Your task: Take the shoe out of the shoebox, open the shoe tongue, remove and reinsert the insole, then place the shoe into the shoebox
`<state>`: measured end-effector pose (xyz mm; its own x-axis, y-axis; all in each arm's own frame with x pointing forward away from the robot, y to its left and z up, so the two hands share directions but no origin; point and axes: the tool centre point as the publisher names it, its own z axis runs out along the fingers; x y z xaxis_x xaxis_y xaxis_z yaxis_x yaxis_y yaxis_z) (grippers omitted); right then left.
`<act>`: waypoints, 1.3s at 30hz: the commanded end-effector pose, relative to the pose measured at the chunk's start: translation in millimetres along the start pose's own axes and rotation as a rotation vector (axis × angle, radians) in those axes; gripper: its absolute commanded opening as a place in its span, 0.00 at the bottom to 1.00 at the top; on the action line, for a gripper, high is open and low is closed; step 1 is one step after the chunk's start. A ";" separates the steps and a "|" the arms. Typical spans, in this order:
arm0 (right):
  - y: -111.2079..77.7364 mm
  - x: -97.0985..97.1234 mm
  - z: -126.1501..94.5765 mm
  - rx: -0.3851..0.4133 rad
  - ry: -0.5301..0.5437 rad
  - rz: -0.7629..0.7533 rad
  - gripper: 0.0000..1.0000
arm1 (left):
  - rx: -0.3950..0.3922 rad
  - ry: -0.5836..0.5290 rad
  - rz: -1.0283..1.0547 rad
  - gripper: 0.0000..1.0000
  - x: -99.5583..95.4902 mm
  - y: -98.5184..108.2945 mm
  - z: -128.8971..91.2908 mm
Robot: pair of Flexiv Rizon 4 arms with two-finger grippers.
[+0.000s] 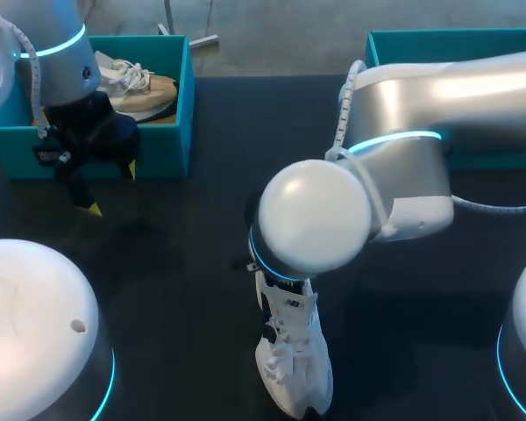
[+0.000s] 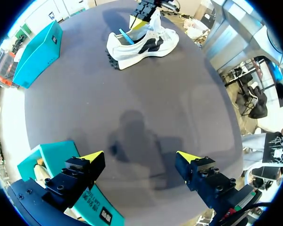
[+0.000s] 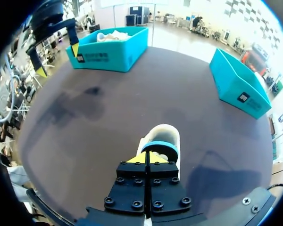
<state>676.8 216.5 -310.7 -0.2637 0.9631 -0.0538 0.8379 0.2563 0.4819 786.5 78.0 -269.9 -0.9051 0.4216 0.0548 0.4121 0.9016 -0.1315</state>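
Observation:
A white shoe [image 1: 294,360] with dark side marks lies on the dark table near its front edge, and shows on its side in the left wrist view [image 2: 141,44]. A blue insole [image 2: 126,36] sticks up out of its opening. My right gripper [image 3: 146,157] is shut, its yellow tips pinched on the insole's edge [image 3: 159,145]; in the head view my right wrist hides it. My left gripper [image 2: 140,156] hangs open and empty in front of the left teal shoebox [image 1: 171,114], far from the shoe.
The left shoebox holds a second shoe [image 1: 136,88]. Another teal box [image 1: 438,39] stands at the back right. My right arm crosses over the table's middle. Dark tabletop lies bare between the boxes and the white shoe.

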 end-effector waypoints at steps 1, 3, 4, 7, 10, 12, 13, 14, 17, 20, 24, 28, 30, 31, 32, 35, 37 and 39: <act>-6.8 8.2 15.0 -0.070 -0.395 0.332 0.00 | -0.002 -0.002 0.000 1.00 1.2 0.2 0.1; -6.9 4.9 18.1 -0.073 -0.396 0.341 0.00 | -0.002 -0.002 0.000 1.00 1.2 0.2 0.1; -6.8 4.2 19.2 -0.074 -0.394 0.344 0.00 | -0.002 -0.002 0.000 1.00 1.2 0.2 0.1; -6.9 1.4 26.9 -0.073 -0.391 0.355 0.00 | -0.002 -0.002 0.000 1.00 1.2 0.2 0.1; -9.4 -0.6 34.1 -0.068 -0.380 0.366 0.00 | -0.002 -0.002 0.000 1.00 1.2 0.2 0.1; -11.3 -2.1 37.9 -0.064 -0.372 0.376 0.00 | -0.002 -0.002 0.000 1.00 1.2 0.2 0.1; -11.9 -3.1 39.4 -0.062 -0.371 0.378 0.00 | -0.002 -0.002 0.000 1.00 1.2 0.2 0.1; -12.2 -3.9 40.6 -0.060 -0.370 0.382 0.00 | -0.002 -0.002 0.000 1.00 1.2 0.2 0.1; -13.4 -8.1 44.2 -0.063 -0.347 0.401 0.00 | -0.002 -0.002 0.000 1.00 1.2 0.2 0.1; -13.3 -12.3 47.7 -0.063 -0.336 0.412 0.00 | -0.002 -0.002 0.000 1.00 1.2 0.2 0.1; -12.8 -16.2 53.3 -0.060 -0.318 0.424 0.00 | -0.002 -0.002 0.000 1.00 1.2 0.2 0.1; -13.6 -17.2 59.6 -0.051 -0.303 0.428 0.00 | -0.002 -0.002 0.000 1.00 1.2 0.2 0.1; -14.0 -18.0 61.9 -0.047 -0.295 0.430 0.00 | -0.002 -0.002 0.000 1.00 1.2 0.2 0.1; -14.4 -18.5 63.1 -0.047 -0.291 0.431 0.00 | -0.002 -0.002 0.000 1.00 1.2 0.2 0.1; -14.5 -18.7 64.5 -0.044 -0.289 0.432 0.00 | -0.002 -0.002 0.000 1.00 1.2 0.2 0.1; -15.5 -18.9 69.0 -0.033 -0.281 0.432 0.00 | -0.002 -0.002 0.000 1.00 1.2 0.2 0.1; -16.8 -19.3 72.0 -0.027 -0.273 0.433 0.00 | -0.002 -0.002 0.000 1.00 1.2 0.2 0.1; -18.5 -19.8 75.4 -0.019 -0.269 0.435 0.00 | -0.002 -0.002 0.000 1.00 1.2 0.2 0.1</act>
<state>705.0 192.0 -369.5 -0.2464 0.9443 -0.2183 0.8358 0.3210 0.4453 786.5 78.0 -269.9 -0.9051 0.4217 0.0548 0.4121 0.9016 -0.1316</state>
